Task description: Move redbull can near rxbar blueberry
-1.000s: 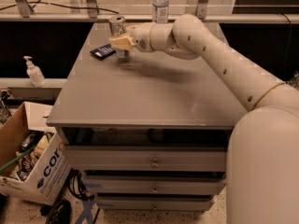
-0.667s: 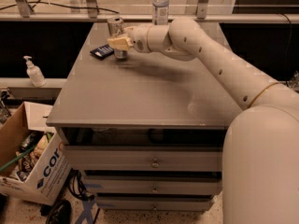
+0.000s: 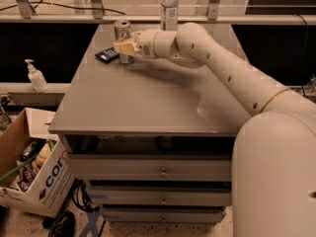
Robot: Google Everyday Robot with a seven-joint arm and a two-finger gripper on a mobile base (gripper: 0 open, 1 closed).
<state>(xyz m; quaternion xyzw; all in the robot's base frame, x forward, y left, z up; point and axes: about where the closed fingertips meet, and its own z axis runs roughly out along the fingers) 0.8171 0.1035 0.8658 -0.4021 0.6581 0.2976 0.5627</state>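
Observation:
The redbull can [image 3: 122,29], silver with a shiny top, stands upright at the far left of the grey table [image 3: 148,102]. My gripper [image 3: 125,47] reaches in from the right, and its tan fingers [image 3: 129,46] are opening around the can's middle. The can's base rests on or just above the tabletop. The rxbar blueberry [image 3: 106,55], a flat dark navy wrapper, lies right beside the can on its left, almost touching it.
A clear plastic bottle [image 3: 169,6] with a white cap stands at the table's back edge, behind my arm. A soap dispenser [image 3: 36,76] sits on a ledge to the left. A cardboard box [image 3: 34,179] of clutter stands on the floor at lower left. Drawers are below the tabletop.
My gripper and the can have shifted slightly left, toward the rxbar blueberry, and slightly lower. The bar and the bottle have not moved.

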